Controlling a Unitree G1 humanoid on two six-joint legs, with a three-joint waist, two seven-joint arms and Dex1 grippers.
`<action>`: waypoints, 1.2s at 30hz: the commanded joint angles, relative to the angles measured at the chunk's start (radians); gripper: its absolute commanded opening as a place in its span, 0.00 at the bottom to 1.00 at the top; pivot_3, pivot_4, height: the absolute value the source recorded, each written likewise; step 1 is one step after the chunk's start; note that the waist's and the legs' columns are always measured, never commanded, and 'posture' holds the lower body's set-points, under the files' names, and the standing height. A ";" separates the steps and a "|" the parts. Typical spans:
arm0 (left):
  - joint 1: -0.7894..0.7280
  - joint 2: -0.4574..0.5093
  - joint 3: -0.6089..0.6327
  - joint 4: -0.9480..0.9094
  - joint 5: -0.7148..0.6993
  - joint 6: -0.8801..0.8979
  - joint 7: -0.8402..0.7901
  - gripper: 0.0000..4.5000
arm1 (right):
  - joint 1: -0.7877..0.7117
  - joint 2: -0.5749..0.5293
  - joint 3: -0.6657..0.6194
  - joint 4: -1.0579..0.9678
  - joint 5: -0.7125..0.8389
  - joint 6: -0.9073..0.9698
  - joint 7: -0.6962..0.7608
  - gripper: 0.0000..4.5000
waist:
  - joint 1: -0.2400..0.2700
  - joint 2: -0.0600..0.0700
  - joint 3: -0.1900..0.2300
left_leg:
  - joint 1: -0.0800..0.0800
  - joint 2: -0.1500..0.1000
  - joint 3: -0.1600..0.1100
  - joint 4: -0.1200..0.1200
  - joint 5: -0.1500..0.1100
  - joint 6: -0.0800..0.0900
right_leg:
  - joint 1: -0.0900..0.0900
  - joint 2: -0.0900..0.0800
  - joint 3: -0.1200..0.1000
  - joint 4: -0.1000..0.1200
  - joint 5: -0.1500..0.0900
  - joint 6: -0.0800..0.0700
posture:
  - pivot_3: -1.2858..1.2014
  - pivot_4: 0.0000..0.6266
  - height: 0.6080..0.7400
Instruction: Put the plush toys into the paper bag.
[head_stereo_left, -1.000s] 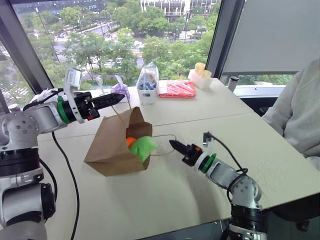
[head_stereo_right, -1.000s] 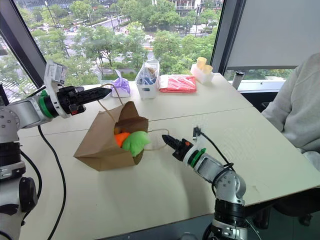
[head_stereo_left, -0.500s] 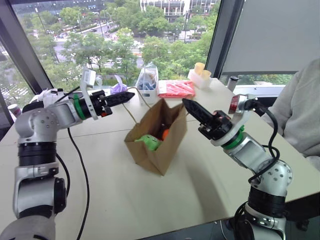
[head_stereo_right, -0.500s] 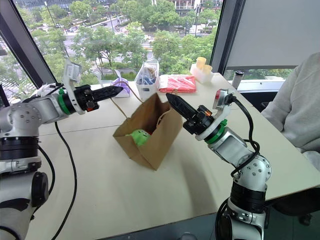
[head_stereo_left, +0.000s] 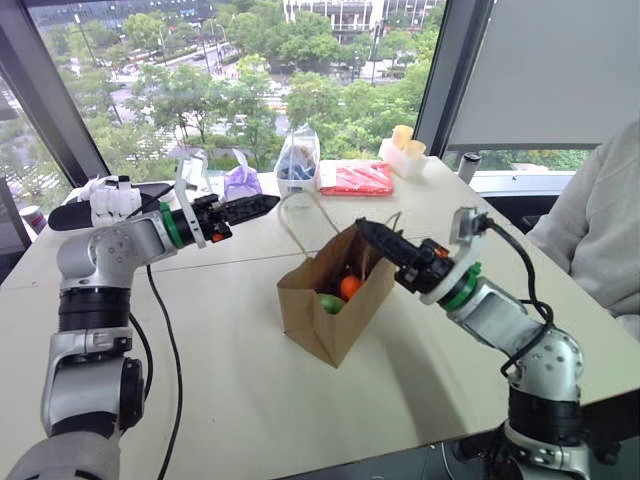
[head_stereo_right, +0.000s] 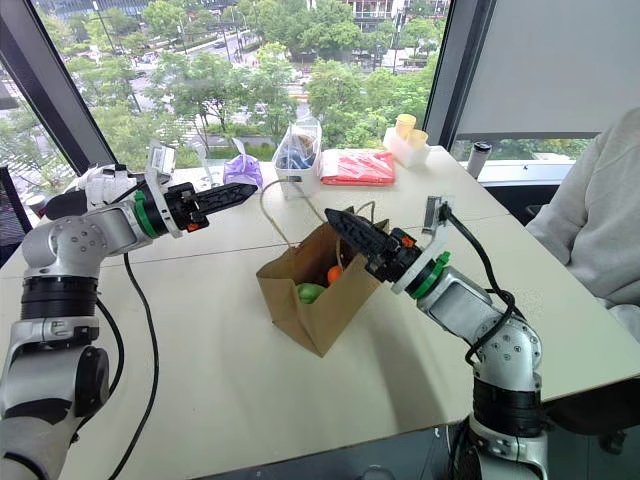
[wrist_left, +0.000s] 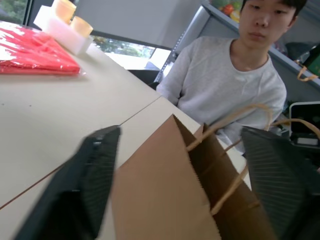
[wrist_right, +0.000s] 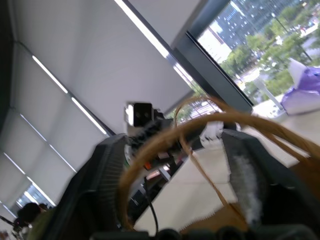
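Centre of the pale surface (head_stereo_left: 250, 380), I see the plain brown kraft paper bag (head_stereo_left: 322, 318) standing upright, mouth open, thin twisted loop handles up. Inside it sit both plush toys: the bright orange one (head_stereo_left: 349, 287) and the light green rounded one (head_stereo_left: 331, 303), touching each other, green at about 8 o'clock of orange.

My right hand (head_stereo_left: 368, 231) is at the bag's 3 o'clock side, black fingers over the rim, pointing toward 10 o'clock. In its wrist view the two fingers (wrist_right: 112, 170) stand apart with a handle loop arcing between them, not pinched, so I read it as open.

My left hand (head_stereo_left: 262, 204) hovers at 10 o'clock of the bag, off the surface, pointing toward 3 o'clock. Its wrist view shows both fingers (wrist_left: 97, 165) spread wide with the bag's edge and handles between them, apart from both; open, holding nothing.

Far edge by the window: purple pouch (head_stereo_left: 241, 181) at 11 o'clock of the bag, clear plastic bag (head_stereo_left: 297, 165) at 12, red packet (head_stereo_left: 355, 178) at 1, small white tray with yellow cups (head_stereo_left: 402, 150) beyond that. Person in a grey sweatshirt (head_stereo_left: 600, 220) sits at 3 o'clock.
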 joint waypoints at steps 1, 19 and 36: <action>0.024 0.006 0.056 -0.064 -0.028 0.005 0.021 1.00 | 0.055 -0.032 -0.018 -0.096 0.037 -0.024 0.027 0.97 | 0.000 0.000 0.000 | 0.000 0.000 0.000 0.000 0.000 0.000 | 0.000 0.000 0.000 0.000 0.000 0.000 | 0.52 0.24 1.00; 0.585 0.042 0.102 -0.561 -0.079 0.027 0.138 1.00 | 0.404 -0.218 0.130 -0.242 -0.181 -0.067 0.090 0.19 | 0.030 -0.001 0.000 | 0.004 0.001 0.003 0.002 -0.004 0.007 | 0.005 0.000 0.001 -0.003 0.000 0.000 | 0.52 0.24 1.00; 0.580 0.026 -0.194 -0.641 0.082 -0.183 -0.002 1.00 | 0.251 -0.187 0.247 -0.149 -0.285 -0.041 0.151 0.01 | 0.029 -0.001 0.000 | 0.002 0.001 0.002 0.001 -0.004 0.007 | 0.005 0.000 0.000 -0.007 0.000 0.000 | 0.52 0.24 1.00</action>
